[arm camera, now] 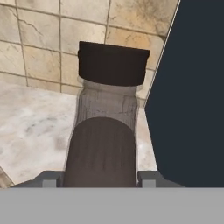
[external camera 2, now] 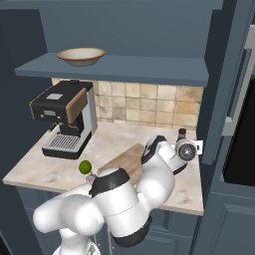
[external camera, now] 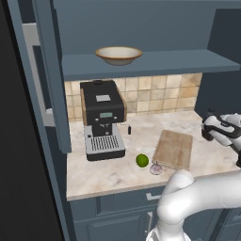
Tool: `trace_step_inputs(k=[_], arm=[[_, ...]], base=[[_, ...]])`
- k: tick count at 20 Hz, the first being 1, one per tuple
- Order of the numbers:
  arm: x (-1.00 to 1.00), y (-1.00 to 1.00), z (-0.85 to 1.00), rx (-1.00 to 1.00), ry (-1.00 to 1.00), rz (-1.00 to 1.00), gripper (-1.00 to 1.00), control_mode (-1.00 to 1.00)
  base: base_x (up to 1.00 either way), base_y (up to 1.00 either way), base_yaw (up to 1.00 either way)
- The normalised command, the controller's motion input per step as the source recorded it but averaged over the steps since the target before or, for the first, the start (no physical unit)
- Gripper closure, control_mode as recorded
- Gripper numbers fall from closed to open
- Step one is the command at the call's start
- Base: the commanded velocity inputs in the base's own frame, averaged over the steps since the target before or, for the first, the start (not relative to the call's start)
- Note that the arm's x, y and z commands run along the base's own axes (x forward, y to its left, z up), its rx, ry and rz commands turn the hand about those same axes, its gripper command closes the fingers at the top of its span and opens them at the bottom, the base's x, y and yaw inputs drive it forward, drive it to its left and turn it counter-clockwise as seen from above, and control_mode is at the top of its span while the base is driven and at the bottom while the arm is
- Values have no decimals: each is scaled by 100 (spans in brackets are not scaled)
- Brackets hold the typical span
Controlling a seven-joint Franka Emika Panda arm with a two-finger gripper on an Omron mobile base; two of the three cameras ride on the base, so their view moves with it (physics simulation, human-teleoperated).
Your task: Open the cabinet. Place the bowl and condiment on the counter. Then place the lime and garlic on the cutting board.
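The cabinet (external camera: 155, 64) stands open, and the cream bowl (external camera: 118, 54) (external camera 2: 81, 56) rests on its blue shelf. At the right end of the counter (external camera: 108, 175), my gripper (arm camera: 100, 179) (external camera 2: 185, 149) is shut on the condiment (arm camera: 107, 131) (external camera 2: 182, 133). The dark-capped brown bottle stands upright by the tiled wall, low over the stone. The lime (external camera: 142, 160) (external camera 2: 85, 167) and the pale garlic (external camera: 156, 169) lie on the counter just off the left corner of the cutting board (external camera: 173, 148) (external camera 2: 127, 157).
A black coffee machine (external camera: 101, 117) (external camera 2: 64, 117) stands at the counter's left against the tiles. One open cabinet door (external camera: 52, 75) hangs at the left and another (external camera 2: 225, 74) close on the right of the gripper. The shelf overhangs the counter.
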Motion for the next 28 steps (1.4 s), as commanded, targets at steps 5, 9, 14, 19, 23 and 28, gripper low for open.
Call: trace_step_inputs(k=[5, 9, 14, 19, 23, 28], arm=[[-15, 0, 0, 0, 0, 0, -100, -100], [-29, -13, -3, 0, 0, 1, -100, -100], [-21, -21, -13, 0, 0, 0, -100, -100], [-21, -24, -14, 0, 0, 0, -100, -100], [-46, -22, -1, 0, 0, 0, -100, -100], [-68, -13, 11, 0, 0, 0, -100, -100]], base=[[0, 0, 0], [0, 0, 0], [0, 0, 0], [0, 0, 0], [0, 0, 0], [0, 0, 0]])
